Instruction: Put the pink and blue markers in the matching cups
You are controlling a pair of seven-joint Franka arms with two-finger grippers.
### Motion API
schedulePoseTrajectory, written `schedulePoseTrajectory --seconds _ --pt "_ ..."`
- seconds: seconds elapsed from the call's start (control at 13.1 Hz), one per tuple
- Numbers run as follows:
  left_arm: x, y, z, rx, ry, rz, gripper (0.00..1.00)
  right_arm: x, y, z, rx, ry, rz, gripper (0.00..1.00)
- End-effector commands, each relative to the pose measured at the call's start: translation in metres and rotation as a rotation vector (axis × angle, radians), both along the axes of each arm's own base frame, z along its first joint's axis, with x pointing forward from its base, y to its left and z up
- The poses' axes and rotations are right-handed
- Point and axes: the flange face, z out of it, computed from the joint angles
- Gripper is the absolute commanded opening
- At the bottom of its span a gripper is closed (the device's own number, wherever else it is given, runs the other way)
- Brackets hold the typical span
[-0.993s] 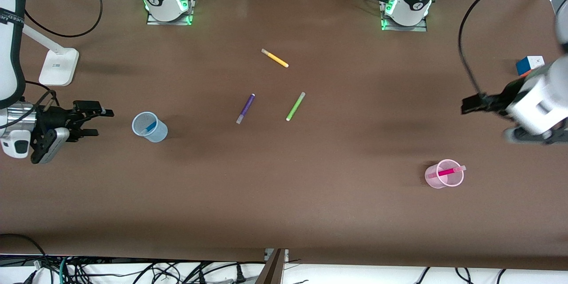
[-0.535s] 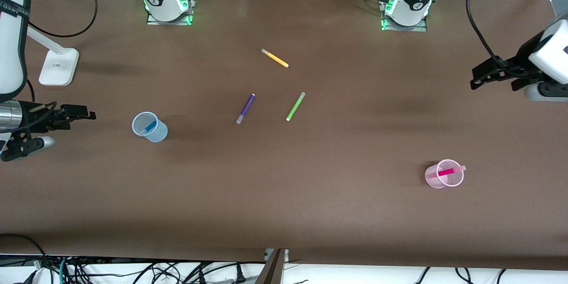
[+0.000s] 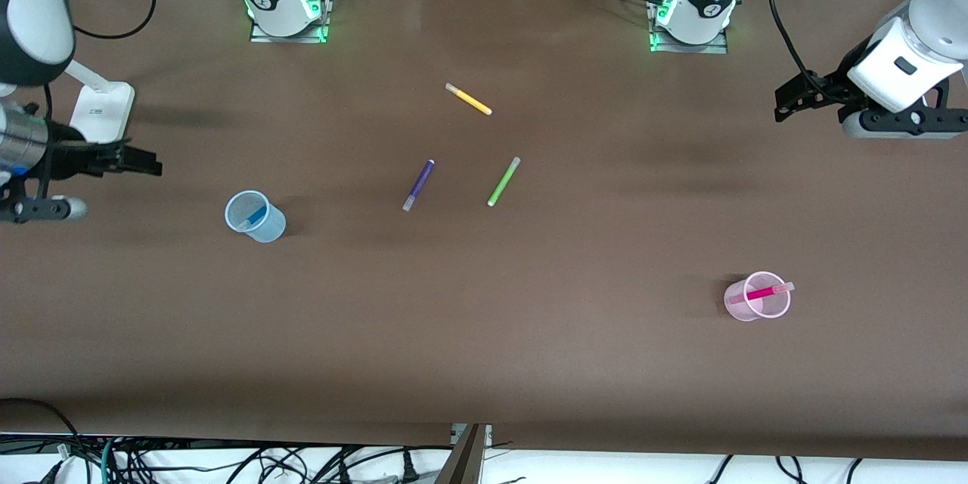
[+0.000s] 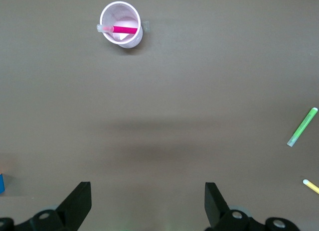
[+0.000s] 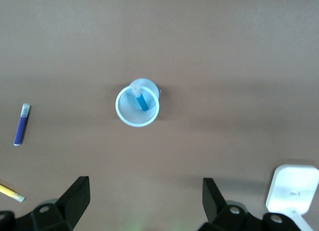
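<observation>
Pink marker [image 3: 764, 292] leans inside the pink cup [image 3: 745, 304], its pale cap end poking out over the rim; this cup stands toward the left arm's end of the table, nearer the front camera than anything else on it. The blue marker [image 3: 255, 216] sits in the blue cup [image 3: 266, 227], which stands toward the right arm's end. Both cups are upright.

Between the two cups, farther from the front camera, three loose pens lie flat and apart from one another: a purple marker [image 3: 418, 184], a lime-green marker [image 3: 504, 181] beside it, and a yellow marker [image 3: 469, 99] farther still.

The left gripper [image 4: 144, 203] hangs in the air over bare table at the left arm's end, well apart from the pink cup, its fingers spread and holding nothing. The right gripper [image 5: 142, 201] hangs over the right arm's end beside a white stand base [image 3: 100, 115], fingers likewise spread wide and empty.
</observation>
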Motion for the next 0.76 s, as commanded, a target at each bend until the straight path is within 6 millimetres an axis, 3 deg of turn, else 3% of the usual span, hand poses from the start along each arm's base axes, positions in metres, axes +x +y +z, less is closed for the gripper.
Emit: schedulePoseTrajectory --seconds 0.0,0.31,0.69 --pt "-0.008 0.005 -0.001 -0.007 -0.016 0.005 1.0 -0.041 0.005 0.024 -0.025 -0.04 -0.015 1.0" --pt "-0.012 0.007 0.002 -0.008 -0.019 0.011 1.0 -0.061 0.0 0.063 -0.031 -0.105 -0.019 1.0" --pt "-0.012 0.016 0.0 -0.01 -0.014 0.029 1.0 -0.067 -0.001 0.073 -0.031 -0.072 -0.049 1.0"
